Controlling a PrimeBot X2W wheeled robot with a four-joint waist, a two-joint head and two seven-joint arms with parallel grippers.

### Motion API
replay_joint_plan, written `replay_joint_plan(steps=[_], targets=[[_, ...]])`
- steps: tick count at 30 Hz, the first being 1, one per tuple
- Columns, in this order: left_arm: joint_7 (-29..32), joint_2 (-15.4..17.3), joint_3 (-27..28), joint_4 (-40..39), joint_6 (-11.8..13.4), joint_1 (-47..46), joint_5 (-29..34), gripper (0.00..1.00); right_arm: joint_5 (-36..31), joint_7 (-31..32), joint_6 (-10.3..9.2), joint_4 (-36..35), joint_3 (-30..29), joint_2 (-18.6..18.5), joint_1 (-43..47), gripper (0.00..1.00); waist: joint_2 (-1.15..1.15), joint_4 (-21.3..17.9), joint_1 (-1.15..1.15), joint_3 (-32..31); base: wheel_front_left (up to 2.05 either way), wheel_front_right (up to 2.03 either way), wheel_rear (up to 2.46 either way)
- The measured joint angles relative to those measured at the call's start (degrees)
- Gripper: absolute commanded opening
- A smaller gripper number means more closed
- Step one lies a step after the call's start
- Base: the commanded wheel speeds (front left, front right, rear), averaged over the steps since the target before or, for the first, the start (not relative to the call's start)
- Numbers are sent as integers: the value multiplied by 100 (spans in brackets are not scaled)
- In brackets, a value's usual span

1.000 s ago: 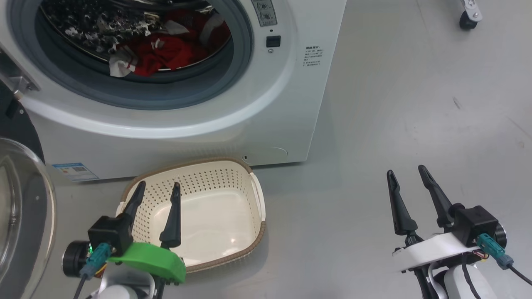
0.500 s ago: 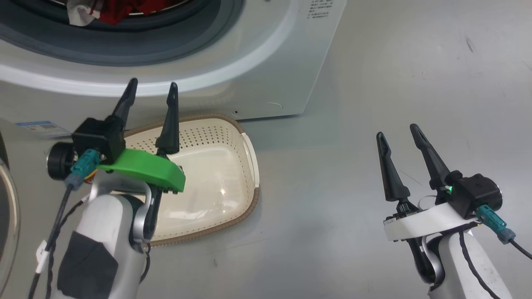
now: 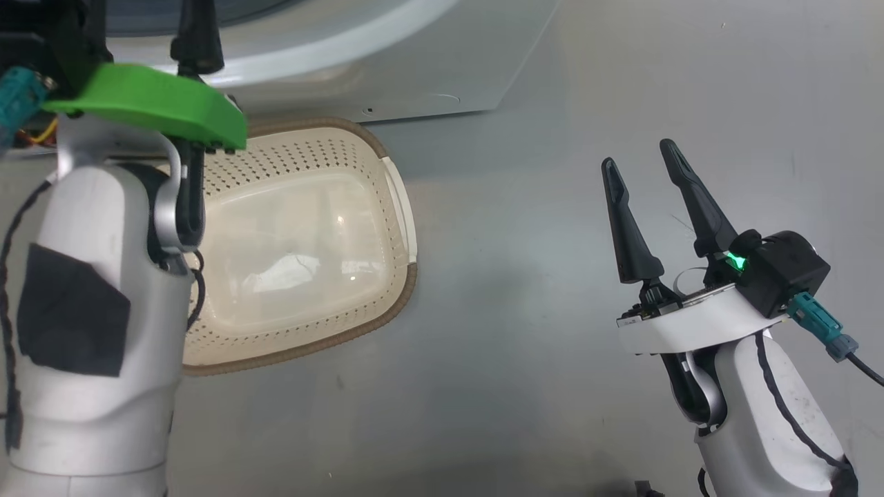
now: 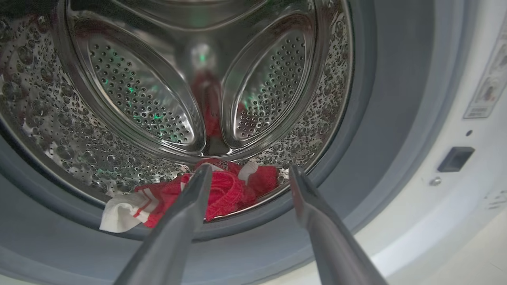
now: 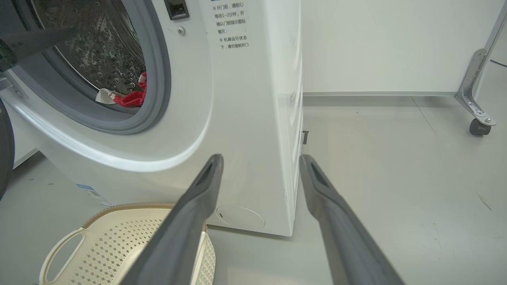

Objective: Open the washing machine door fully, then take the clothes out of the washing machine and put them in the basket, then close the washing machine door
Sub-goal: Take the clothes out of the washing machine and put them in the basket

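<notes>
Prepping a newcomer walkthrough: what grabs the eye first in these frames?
The red clothes heaped at the front lip of the shiny steel drum, framed by the fingers of the open left gripper. Next, the cream basket on the floor before the washing machine, with the open right gripper poised to its right.

Smooth pale grey floor (image 3: pixel 525 290), lightly scuffed, with a soft sheen. A plain white wall (image 5: pixel 376 43) meets it at a grey skirting strip (image 5: pixel 376 94). Far right: slanted metal frame leg (image 5: pixel 475 71) on a dark caster (image 5: pixel 478 127).
</notes>
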Motion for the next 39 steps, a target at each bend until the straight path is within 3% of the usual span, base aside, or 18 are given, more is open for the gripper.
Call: replay_joint_plan(steps=[27, 39], targets=[[1470, 1034, 661, 1881, 23, -2480, -137, 100, 835, 0, 30, 254, 653, -10, -700, 100, 0, -1094, 0, 829, 0, 0, 0], [2082, 1190, 625, 2540, -2, -3053, -105, 100, 928, 0, 31, 364, 715, -8, -759, 100, 0, -1279, 0, 900, 0, 0, 0]])
